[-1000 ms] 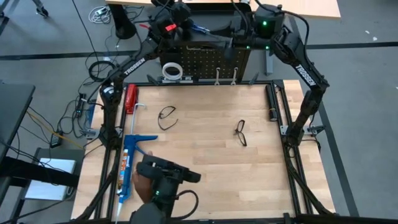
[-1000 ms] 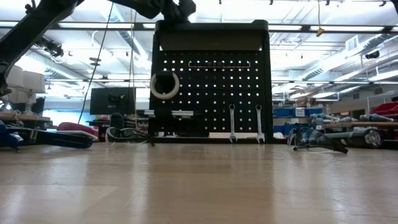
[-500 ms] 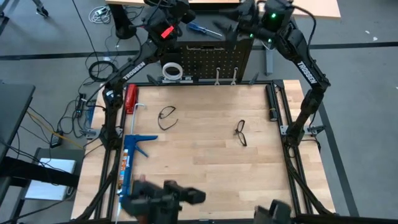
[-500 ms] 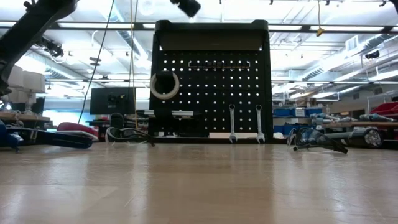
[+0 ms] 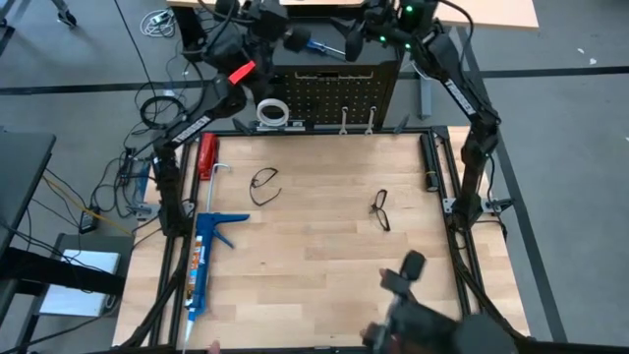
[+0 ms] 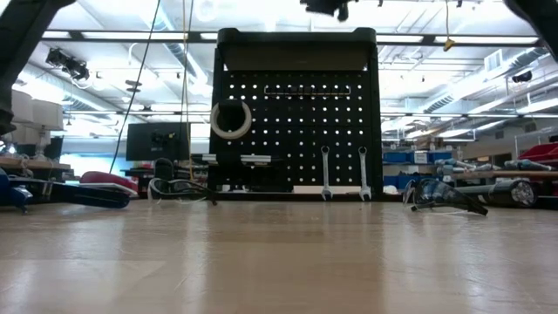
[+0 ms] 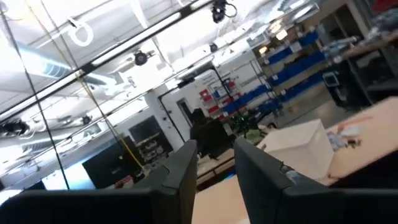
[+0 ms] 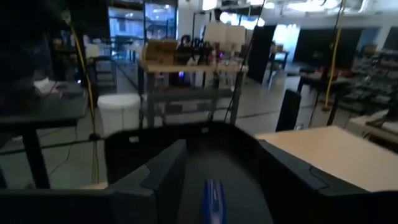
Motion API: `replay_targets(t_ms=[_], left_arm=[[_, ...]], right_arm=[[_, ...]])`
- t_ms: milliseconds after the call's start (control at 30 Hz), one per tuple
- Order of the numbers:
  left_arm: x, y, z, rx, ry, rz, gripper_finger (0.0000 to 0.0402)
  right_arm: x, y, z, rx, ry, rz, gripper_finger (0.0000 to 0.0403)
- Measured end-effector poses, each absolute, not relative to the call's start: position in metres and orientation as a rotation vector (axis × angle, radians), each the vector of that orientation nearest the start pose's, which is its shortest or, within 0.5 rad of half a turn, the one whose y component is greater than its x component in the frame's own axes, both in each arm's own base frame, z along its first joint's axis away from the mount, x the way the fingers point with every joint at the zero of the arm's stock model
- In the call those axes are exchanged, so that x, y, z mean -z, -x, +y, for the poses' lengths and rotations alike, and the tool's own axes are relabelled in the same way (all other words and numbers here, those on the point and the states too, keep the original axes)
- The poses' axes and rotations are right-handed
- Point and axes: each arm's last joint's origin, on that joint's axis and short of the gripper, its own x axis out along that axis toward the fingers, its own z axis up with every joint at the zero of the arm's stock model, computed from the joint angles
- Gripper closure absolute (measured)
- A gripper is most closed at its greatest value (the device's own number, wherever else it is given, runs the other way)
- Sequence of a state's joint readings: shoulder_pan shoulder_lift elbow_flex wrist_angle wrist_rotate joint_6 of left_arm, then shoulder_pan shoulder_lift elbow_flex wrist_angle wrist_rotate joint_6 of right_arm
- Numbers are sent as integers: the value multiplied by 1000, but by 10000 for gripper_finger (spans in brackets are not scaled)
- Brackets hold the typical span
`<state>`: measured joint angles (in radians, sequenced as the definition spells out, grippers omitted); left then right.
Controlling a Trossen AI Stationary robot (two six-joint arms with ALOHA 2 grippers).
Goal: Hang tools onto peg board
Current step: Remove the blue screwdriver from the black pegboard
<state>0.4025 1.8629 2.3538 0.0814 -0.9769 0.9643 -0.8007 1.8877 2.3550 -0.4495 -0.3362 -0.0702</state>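
My left gripper is raised beyond the far edge of the bench, above and behind the left part of the peg board. Its jaws stand apart with nothing between them; through the gap my left wrist camera sees only the room.

Along the bench's left edge lie a red-handled tool and, nearer the front, a blue caulking gun. One pair of safety glasses lies on the wood toward the far-left part, well apart from both grippers.

On the upright peg board at the far edge hangs a white tape roll on the left side. Two silver wrenches hang side by side low on its right half.

The blue-handled screwdriver lies behind the peg board, off the bench, between my two grippers. My right gripper is just beside its tip end, also raised behind the board. Its jaws are apart. In my right wrist view the blue handle shows in the gap between my fingers, touching neither that I can see.

A second pair of safety glasses lies right of the bench's middle, well apart from the right gripper.
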Motion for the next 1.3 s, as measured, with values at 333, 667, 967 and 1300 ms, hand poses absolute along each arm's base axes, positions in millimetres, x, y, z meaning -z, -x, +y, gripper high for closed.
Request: replay_targets(t_ms=[333,667,967,1300], left_arm=[[-579,-306,131,-1489,-564,155,292],[-574,-311,127,-1466,-585,210,292],[-575,-311,124,-1469,-576,210,292],[-581,-304,119,-1472,-566,187,292]], right_arm=[[-484,-279,-310,464,-30,130,204],[-462,-272,-311,341,-181,282,205],[-464,-274,-300,360,-132,334,213],[-491,-265,-285,396,-42,230,218]])
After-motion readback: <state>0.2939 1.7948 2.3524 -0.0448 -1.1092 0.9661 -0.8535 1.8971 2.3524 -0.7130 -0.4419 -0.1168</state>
